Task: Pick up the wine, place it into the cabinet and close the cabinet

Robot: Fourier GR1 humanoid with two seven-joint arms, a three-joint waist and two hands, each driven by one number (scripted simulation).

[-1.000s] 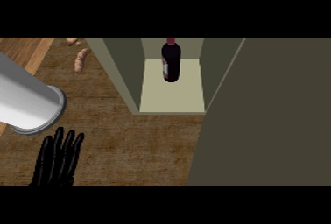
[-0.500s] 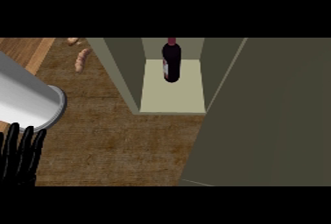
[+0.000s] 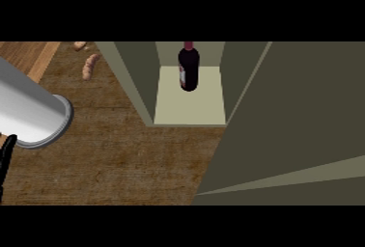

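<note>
The dark wine bottle (image 3: 188, 67) with a red cap stands on the pale shelf (image 3: 191, 108) inside the open cabinet, toward the back, with nothing touching it. The cabinet door (image 3: 299, 120) is swung out and fills the right side of the view as a broad olive panel. Only a thin black strip of my left hand (image 3: 5, 164) shows at the left edge, its fingers straight, far from the bottle. My right hand is out of sight.
A big grey cylinder (image 3: 28, 111) slants in from the upper left over the wooden counter (image 3: 121, 159). Two small tan food pieces (image 3: 88, 66) lie at the back left beside a lighter wooden board (image 3: 28, 55).
My left hand has slid left, from the counter's lower left to almost out of the view. The bottle has kept its place, but the cabinet door has swung a little.
</note>
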